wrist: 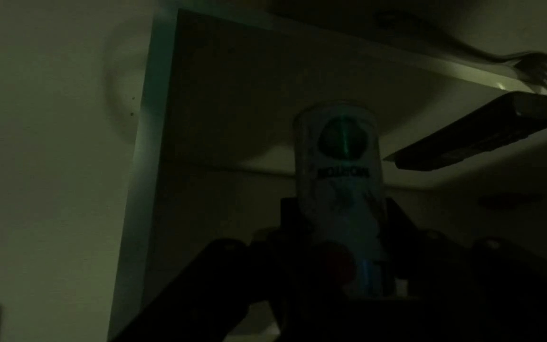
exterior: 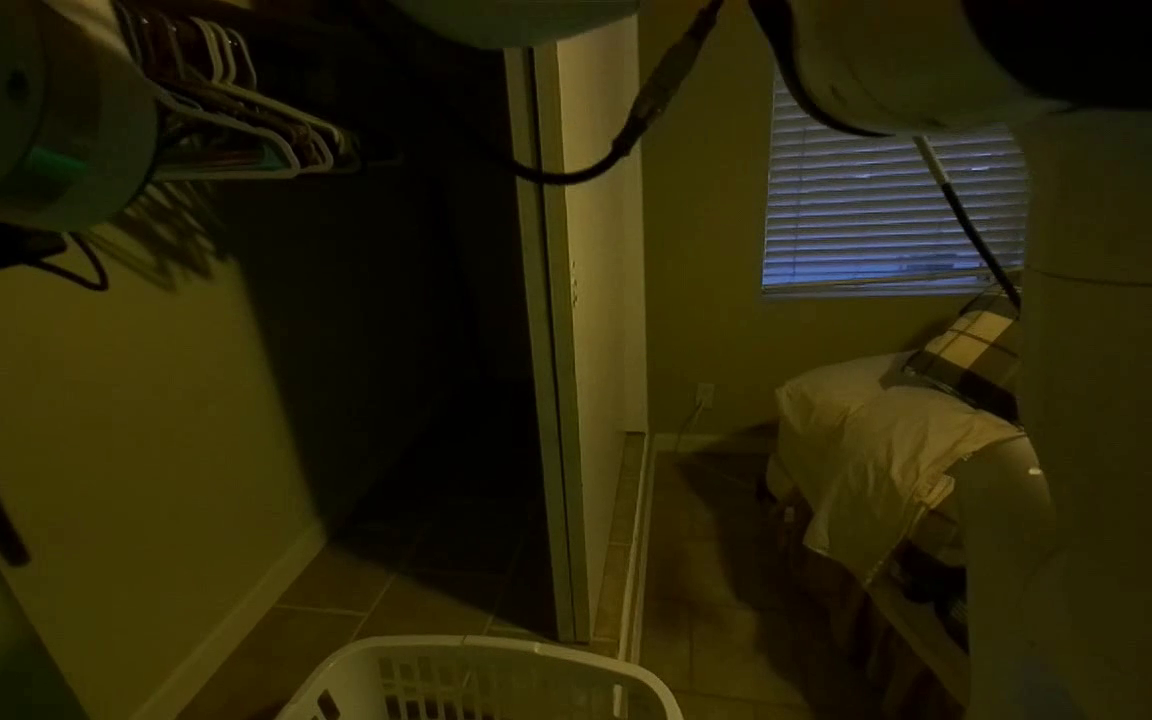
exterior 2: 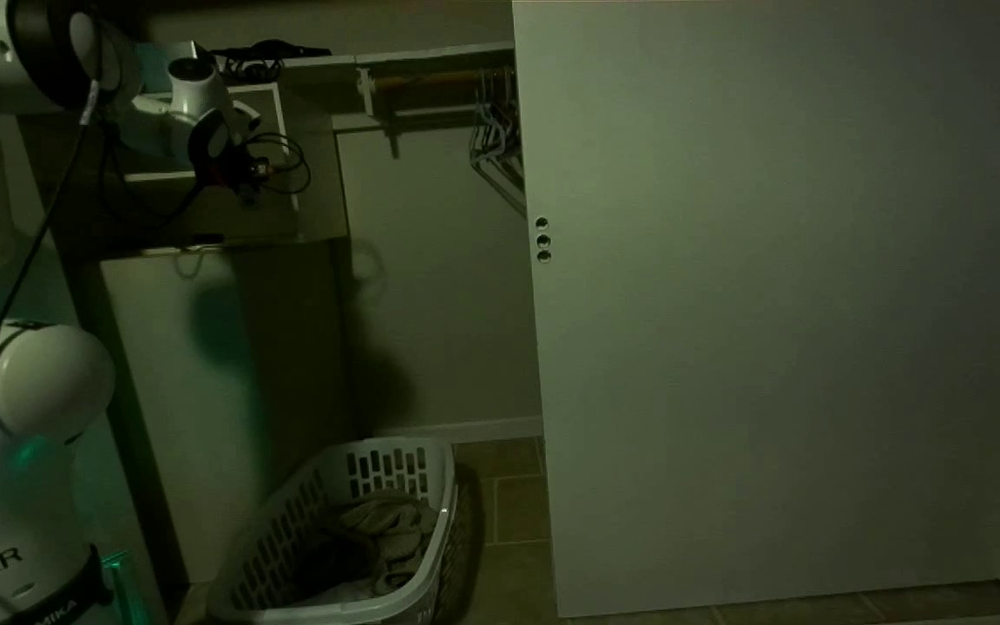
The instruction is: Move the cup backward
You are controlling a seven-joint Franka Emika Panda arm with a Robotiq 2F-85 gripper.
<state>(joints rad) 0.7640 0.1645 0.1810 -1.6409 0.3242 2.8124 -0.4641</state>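
Fingers of the tool (wrist: 342,204) hugged both sides of the printed cup (wrist: 342,161), apparently gripping it, near a dark remote-like block (wrist: 480,130). Grasping looked done to me; the backward move and release probably remained, though gloom hid whether the cup's base touched anything.

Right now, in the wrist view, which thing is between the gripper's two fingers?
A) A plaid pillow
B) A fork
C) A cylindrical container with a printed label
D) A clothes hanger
C: dim as the wrist view is, it shows a cylindrical container with lettering and a round picture printed on its side, flanked left and right by the dark gripper.
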